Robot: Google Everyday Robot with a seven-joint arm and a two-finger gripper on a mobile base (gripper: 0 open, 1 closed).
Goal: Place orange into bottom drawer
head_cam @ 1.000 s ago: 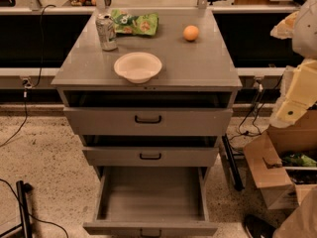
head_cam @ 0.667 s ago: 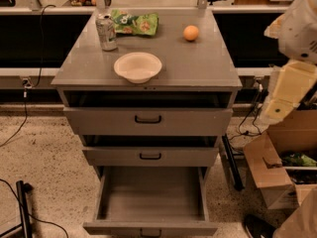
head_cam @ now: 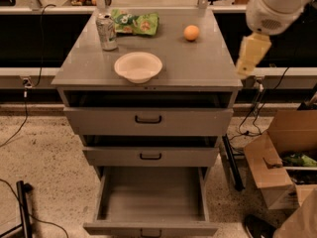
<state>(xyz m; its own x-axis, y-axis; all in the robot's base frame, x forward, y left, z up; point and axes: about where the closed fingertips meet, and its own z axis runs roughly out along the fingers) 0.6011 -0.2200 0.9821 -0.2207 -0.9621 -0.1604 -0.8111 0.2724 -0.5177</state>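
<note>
The orange (head_cam: 191, 32) sits on the grey cabinet top (head_cam: 198, 68) near its back right, to the right of the green bag. The bottom drawer (head_cam: 151, 198) is pulled out wide, and its flat grey floor holds nothing. My gripper (head_cam: 249, 57) hangs from the white arm (head_cam: 277, 4) at the cabinet's right edge, to the right of and nearer than the orange, apart from it. It holds nothing that I can see.
A white bowl (head_cam: 138, 66) stands at the front middle of the cabinet top. A soda can (head_cam: 106, 31) and a green snack bag (head_cam: 135, 22) are at the back left. The two upper drawers (head_cam: 148, 119) are slightly ajar. An open cardboard box (head_cam: 277, 162) lies on the floor to the right.
My arm and gripper have moved back and left, from beside the cabinet's right side to over its right edge. The orange and the drawers have not moved.
</note>
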